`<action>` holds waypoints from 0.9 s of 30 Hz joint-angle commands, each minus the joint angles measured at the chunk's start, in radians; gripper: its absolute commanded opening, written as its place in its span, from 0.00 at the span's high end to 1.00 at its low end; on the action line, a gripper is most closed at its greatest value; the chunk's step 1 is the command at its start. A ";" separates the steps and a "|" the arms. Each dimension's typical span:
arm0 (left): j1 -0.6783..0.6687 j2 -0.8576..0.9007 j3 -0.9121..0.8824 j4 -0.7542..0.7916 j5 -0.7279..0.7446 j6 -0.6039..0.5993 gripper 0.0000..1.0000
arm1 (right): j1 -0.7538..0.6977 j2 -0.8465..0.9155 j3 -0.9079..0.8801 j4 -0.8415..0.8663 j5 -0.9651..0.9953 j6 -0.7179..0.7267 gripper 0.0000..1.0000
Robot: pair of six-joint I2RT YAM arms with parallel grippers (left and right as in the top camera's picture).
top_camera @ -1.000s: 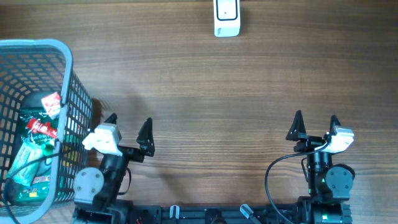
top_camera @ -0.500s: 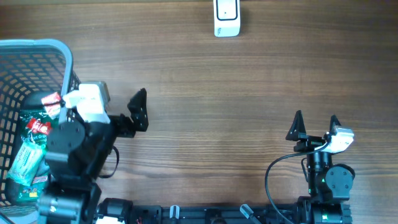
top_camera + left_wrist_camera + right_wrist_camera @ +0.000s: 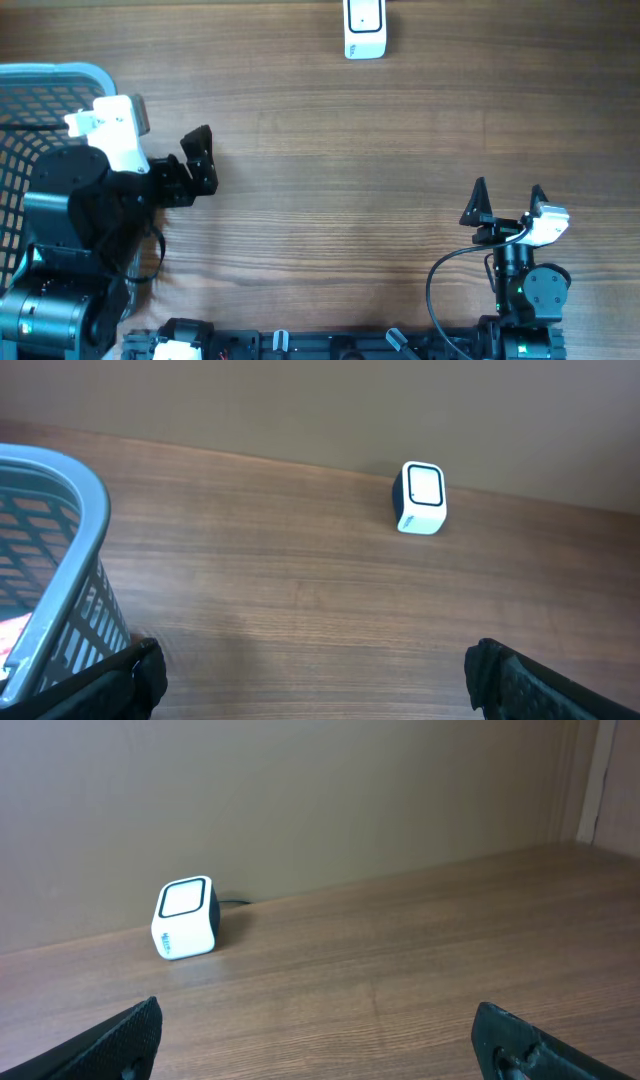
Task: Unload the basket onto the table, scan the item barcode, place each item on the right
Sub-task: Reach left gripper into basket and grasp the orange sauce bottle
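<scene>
The white barcode scanner [image 3: 363, 30] stands at the table's far edge; it also shows as a small white cube in the left wrist view [image 3: 421, 497] and the right wrist view [image 3: 186, 916]. My left gripper [image 3: 165, 150] is raised beside the right rim of the grey basket [image 3: 50, 75], open and holding nothing [image 3: 320, 675]. The arm hides the item in the basket from overhead. My right gripper [image 3: 508, 200] rests open and empty near the front right [image 3: 320, 1040], facing the scanner.
The basket's rim [image 3: 80, 490] curves close to my left finger [image 3: 140, 670]. A wall runs behind the scanner. Bare wood tabletop [image 3: 350, 180] lies between the two arms.
My left arm has lifted and swung back and left, now covering most of the basket and the packets seen inside it earlier. The right arm has not moved.
</scene>
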 commanded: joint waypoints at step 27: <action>0.901 0.565 0.481 -0.671 -0.035 -0.563 0.00 | 0.006 0.005 0.000 0.005 0.018 -0.019 0.00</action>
